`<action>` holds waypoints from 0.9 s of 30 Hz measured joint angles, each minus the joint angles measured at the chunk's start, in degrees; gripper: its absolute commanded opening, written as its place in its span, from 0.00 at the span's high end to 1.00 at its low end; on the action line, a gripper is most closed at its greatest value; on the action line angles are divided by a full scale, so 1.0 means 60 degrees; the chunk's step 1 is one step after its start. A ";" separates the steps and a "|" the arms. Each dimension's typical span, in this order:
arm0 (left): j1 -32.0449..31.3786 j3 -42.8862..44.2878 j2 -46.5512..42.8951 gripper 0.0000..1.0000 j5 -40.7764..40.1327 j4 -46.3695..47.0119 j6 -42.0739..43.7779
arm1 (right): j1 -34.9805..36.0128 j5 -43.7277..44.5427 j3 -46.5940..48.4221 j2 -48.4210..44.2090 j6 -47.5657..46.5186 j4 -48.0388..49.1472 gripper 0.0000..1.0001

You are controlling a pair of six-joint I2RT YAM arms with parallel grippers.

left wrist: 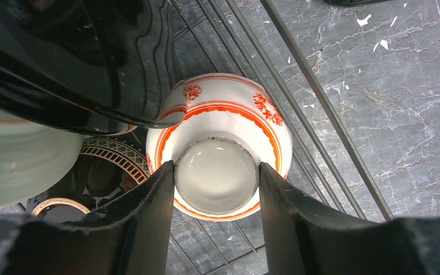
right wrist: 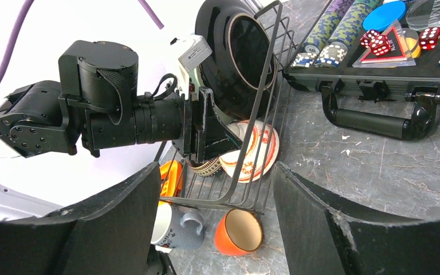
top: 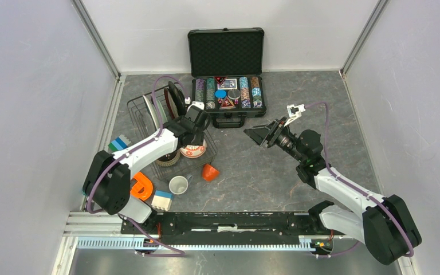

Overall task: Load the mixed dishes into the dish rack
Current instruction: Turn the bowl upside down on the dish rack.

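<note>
Bowl (left wrist: 223, 97) is looking glazed, slippery and breakable; left jaws are clamping its foot ring inside the dish rack (left wrist: 321, 102); right jaws are hanging released.

Dish rack (top: 132, 109): black thin-wire basket on the desk's left side, toward the far edge.
Dark plate (top: 176, 98): upright on edge at the rack's far end.
Pale plate (top: 148, 109): on edge, left of it.
Red-patterned bowl (left wrist: 223, 109): inside the rack, its foot ring pinched by the left hand (left wrist: 216, 172).
Orange cup (top: 209, 172): tipped over, just outside the rack.
White cup (top: 178, 185): on the desk beside it.
</note>
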 measured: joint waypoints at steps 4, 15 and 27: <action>0.0022 0.0000 -0.0062 0.29 -0.0219 -0.0015 0.0004 | 0.0000 -0.0036 -0.0015 0.0000 0.0062 0.0084 0.25; 0.0073 -0.0084 -0.1399 0.21 -0.0317 -0.0029 0.0011 | -0.0018 -0.0073 -0.0015 0.0000 0.0135 0.0277 0.25; 0.0098 -0.1162 -0.4630 0.14 0.2051 -0.0616 -0.0025 | -0.0040 -0.0138 -0.0015 0.0240 0.0149 0.0353 0.25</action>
